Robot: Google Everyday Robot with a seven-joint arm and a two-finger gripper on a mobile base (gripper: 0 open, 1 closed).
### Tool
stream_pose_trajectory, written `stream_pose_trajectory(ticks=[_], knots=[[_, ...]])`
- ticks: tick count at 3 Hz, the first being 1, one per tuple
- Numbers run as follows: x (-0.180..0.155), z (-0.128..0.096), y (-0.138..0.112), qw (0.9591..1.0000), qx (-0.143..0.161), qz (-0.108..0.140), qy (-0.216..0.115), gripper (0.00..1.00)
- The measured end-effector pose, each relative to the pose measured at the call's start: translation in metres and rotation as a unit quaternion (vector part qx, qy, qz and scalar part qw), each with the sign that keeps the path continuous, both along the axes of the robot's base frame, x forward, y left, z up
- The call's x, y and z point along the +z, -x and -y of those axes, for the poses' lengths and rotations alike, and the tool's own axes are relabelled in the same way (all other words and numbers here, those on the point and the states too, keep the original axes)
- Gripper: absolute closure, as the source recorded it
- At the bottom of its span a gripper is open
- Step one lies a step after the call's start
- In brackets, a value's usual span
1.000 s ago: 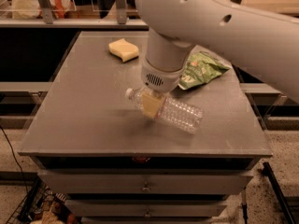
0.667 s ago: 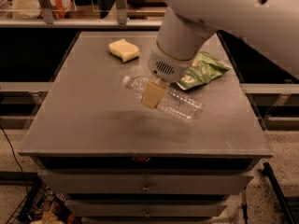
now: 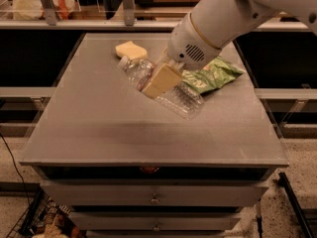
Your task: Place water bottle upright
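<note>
Dim light, shadow on table (image 3: 89, 138) beneath claw (image 3: 159, 81) gripping water bottle (image 3: 182, 100)

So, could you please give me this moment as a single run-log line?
claw: above table, shut on water bottle | bottle: tilted, cap up-left, not upright | nearby: sponge, green bag

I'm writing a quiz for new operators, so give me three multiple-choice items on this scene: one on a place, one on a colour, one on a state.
1. Where does the yellow sponge lie?
A. On the table, far side, left of centre
B. At the near right corner
C. In a drawer

2. What colour is the snack bag?
A. Red
B. Green
C. Blue

3. How is the water bottle placed?
A. Upright
B. On the floor
C. Slanted, held by the gripper

Answers:
1. A: the sponge sits beyond the bottle's cap.
2. B: the bag is green.
3. C: the gripper, over the table's middle, clamps the bottle at its label.
</note>
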State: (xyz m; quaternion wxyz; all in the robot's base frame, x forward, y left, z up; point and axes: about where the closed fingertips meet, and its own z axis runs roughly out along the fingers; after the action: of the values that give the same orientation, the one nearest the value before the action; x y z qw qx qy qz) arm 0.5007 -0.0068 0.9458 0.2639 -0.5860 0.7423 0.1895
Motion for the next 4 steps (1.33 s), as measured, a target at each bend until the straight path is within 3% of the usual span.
stream_pose_trajectory(ticks=[1,2,3,4], knots=[[0.015,-0.017,0.002,0.9931,0.068,0.005,-0.095,1.0],[0.019,-0.031,0.005,0.9758,0.114,-0.009,-0.186,1.0],[0.021,-0.041,0.01,0.9504,0.142,-0.032,-0.275,1.0],[0.024,-0.042,0.016,0.9266,0.139,-0.046,-0.346,1.0]])
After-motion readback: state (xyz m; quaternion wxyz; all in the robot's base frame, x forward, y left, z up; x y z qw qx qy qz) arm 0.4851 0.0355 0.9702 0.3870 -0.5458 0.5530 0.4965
